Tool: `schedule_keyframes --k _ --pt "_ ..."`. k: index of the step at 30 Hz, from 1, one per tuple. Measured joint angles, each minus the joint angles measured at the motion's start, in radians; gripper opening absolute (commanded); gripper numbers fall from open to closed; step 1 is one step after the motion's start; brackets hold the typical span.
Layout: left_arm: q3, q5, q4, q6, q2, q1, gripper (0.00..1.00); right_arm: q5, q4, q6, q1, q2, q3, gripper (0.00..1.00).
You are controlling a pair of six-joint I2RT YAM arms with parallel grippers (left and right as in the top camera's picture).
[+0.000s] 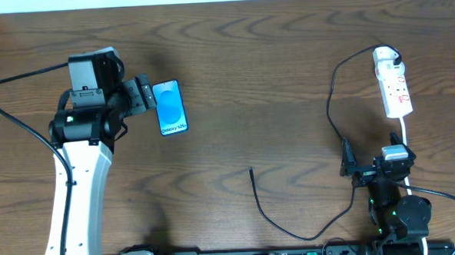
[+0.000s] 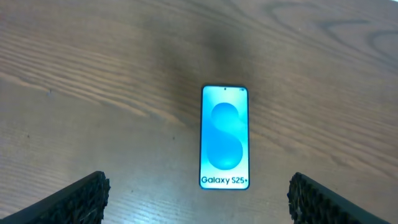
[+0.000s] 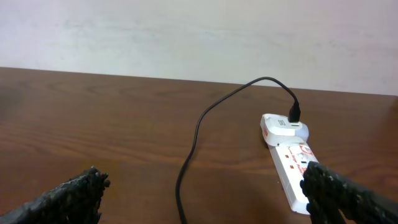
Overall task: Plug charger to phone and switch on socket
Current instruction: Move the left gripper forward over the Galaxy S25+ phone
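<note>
From overhead, the phone [image 1: 170, 107] is seen lying flat and face up on the left of the wooden table [image 1: 246, 34], just beside the left gripper [image 1: 151, 95], whose jaws are spread with nothing between them. The charger [image 1: 331, 111] is plugged into the far end of the socket [image 1: 392, 82] at the right. Its free tip is left bare on the wood near the middle, well apart from the phone (so nothing is connected yet). The right gripper [image 1: 371, 152] is held wide and empty near the socket's white cord.

In the left wrist view, the slim rectangle with its glossy blue screen is framed between two dark ribbed pads [image 2: 81, 199]. The gripper is probably posed this way to reach for the phone.

In the right wrist view, the socket is shown as a narrow strip of hard white plastic with red markings. The thin, limp black cable is looped from it toward the camera, within reach of the parted jaws.
</note>
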Motion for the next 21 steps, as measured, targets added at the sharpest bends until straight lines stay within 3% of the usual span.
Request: schedule_keyframes --k 11,21 --pt "0.208 0.000 -0.185 -0.020 0.209 -0.005 0.92 0.000 0.000 0.000 0.000 0.000 0.000 0.99" --pt "0.340 0.000 -0.237 -0.049 0.348 -0.078 0.92 0.000 0.000 0.000 0.000 0.000 0.000 0.99"
